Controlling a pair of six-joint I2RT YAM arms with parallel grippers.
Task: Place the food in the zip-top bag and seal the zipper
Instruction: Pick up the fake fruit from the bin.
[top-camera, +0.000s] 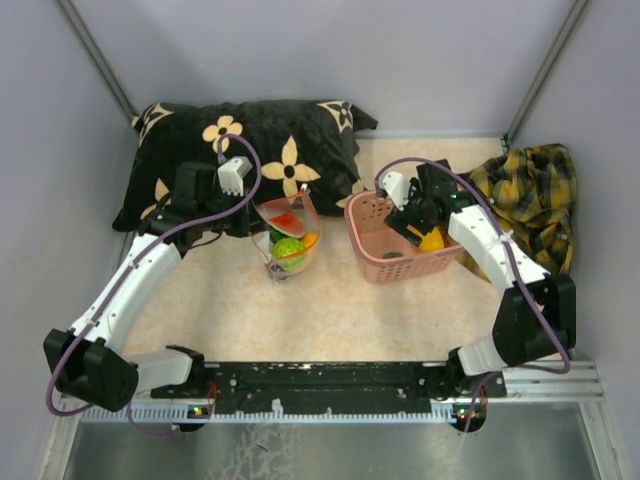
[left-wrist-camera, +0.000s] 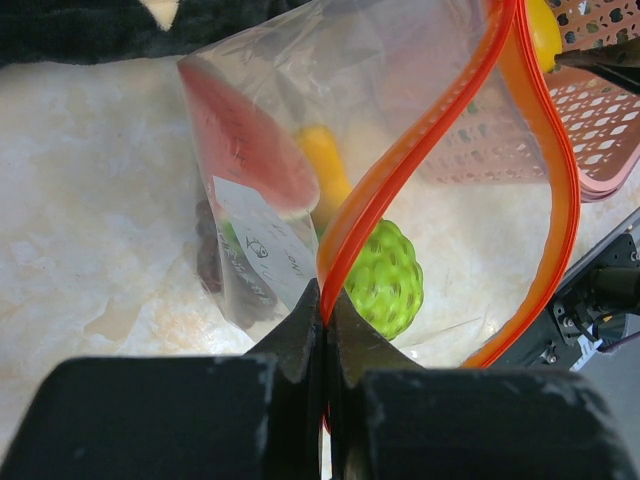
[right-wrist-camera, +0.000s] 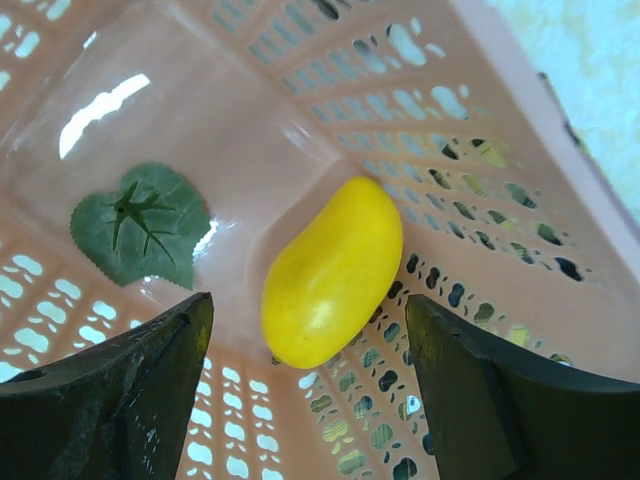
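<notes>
Behind label (left-wrist-camera: 262, 240), dark fruit (left-wrist-camera: 208, 265) blurred (grapes? cannot tell); zipper (left-wrist-camera: 570, 210) top cut by frame edge.

The clear bag (top-camera: 287, 238) is open (orange zipper (left-wrist-camera: 425, 155) apart), with a watermelon slice (left-wrist-camera: 245, 140) and bumpy green fruit (left-wrist-camera: 388, 280) inside. A yellow fruit (right-wrist-camera: 332, 270) lies in the pink basket (right-wrist-camera: 290, 90).

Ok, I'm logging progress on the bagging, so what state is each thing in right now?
zip-top bag: mouth gaping open.
zipper: unsealed, one end pinched.
left hand: shut on the zipper.
yellow fruit: lying in the pink basket, ungripped.
right hand: open, straddling the yellow fruit.
watermelon slice: inside the bag.
bumpy green fruit: inside the bag.
</notes>
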